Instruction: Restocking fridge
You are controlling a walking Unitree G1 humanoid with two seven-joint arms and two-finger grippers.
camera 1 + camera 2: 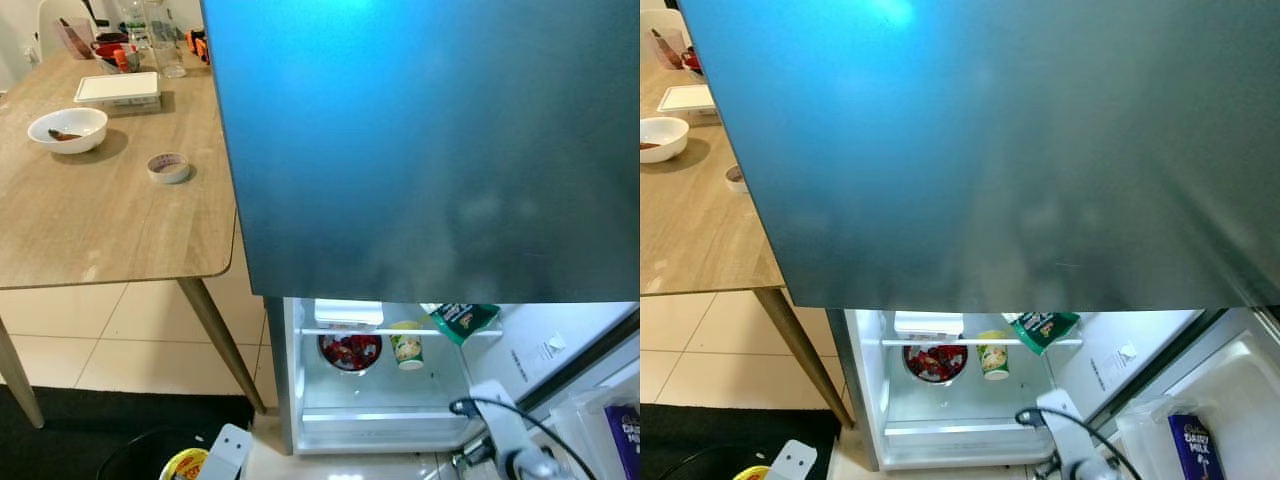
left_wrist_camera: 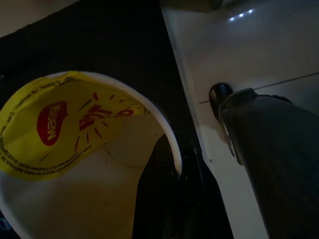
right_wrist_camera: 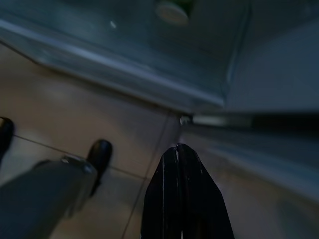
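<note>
My left gripper (image 2: 169, 199) grasps a noodle cup (image 2: 75, 164), white with a yellow lid partly peeled back. My left wrist camera shows this closely: a dark finger (image 2: 157, 194) lies against the cup's rim, though the frame is dim and the second finger cannot be made out. My head camera catches only a sliver of the same cup at the bottom edge, yellow lid just below the silver left wrist (image 1: 228, 452), low over a dark mat (image 1: 90, 435) beside the fridge (image 1: 420, 140).

The fridge's closed upper door, blue-grey, covers most of my head view. Beneath it the lower compartment stands open and lit. On its shelf (image 1: 395, 331) I see a white box (image 1: 348, 313), a bowl of red fruit (image 1: 350, 351), a small yellow-green cup (image 1: 407, 346) and a green packet (image 1: 464, 319) tilted at the right. The open door (image 1: 1230, 400) at far right holds a purple pack of chocolate, partly cut off.

My right gripper (image 3: 182, 164) hangs low before the compartment, fingers pressed together and empty; that wrist view is blurred, showing floor tile (image 3: 75, 114) and the fridge's lower sill (image 3: 124, 69).

To the left stands a wooden table (image 1: 100, 220) carrying a white bowl (image 1: 67, 129), a roll of tape, a white tray (image 1: 118, 90) and indistinct clutter.
</note>
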